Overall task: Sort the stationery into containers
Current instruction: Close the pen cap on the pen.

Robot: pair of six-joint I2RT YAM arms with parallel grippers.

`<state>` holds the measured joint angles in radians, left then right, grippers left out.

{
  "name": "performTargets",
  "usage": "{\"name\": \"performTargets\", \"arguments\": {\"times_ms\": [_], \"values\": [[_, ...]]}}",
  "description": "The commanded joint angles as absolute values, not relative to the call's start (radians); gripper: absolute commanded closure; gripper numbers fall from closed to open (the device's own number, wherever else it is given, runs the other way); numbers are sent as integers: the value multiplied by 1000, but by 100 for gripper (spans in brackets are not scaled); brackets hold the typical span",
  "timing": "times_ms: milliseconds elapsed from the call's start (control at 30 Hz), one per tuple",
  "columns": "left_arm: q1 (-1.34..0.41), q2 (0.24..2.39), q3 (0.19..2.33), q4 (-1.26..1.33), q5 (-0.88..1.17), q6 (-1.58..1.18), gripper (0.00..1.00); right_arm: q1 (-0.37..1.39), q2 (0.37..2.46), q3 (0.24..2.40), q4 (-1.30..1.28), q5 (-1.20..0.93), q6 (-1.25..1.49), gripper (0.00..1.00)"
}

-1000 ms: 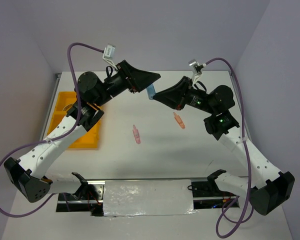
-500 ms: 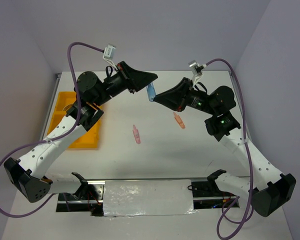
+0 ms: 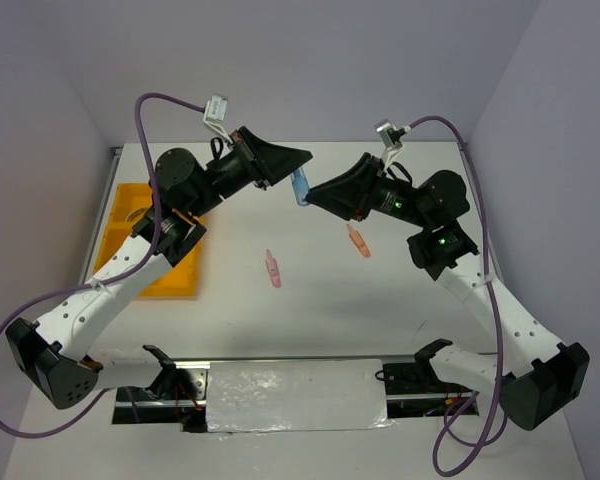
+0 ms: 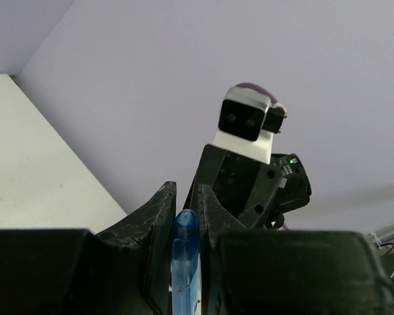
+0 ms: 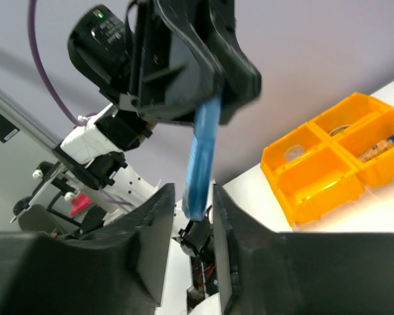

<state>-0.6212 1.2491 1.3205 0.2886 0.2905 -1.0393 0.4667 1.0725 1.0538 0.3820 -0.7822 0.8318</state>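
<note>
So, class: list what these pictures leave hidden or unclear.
Tray: top view, the left arm covers part of it.
Blue highlighter: left wrist view, bottom edge cuts it off.
Right gripper: right wrist view, contact with the highlighter unclear.

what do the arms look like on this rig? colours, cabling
Both alike: left arm and right arm have white lower links, black joint housings and bases, black wedge-shaped jaws. A purple cable loops to a white wrist camera on each. Green LEDs glow on joint housings.

The left arm (image 3: pixel 110 290) hides part of the tray (image 3: pixel 175 278) (its contents too small to tell).
</note>
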Motion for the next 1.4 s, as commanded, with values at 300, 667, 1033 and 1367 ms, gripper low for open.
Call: {"name": "performTargets", "arguments": {"times_ms": [300,667,1033,1367], "values": [[-624,1236,1316,305,285,-1066,100,488,1101,1103,483,-772,851,49],[-624,1252,1312,399,345,-1074,100,492,1135,1135,431,-773,842,60],[-626,1259,1298,390,350,-1052,100,492,1173,1184,474,-766,925,100],[-676,1212,1163,405,348,-1037,100,491,1284,1384,442,-661,969,100]]}}
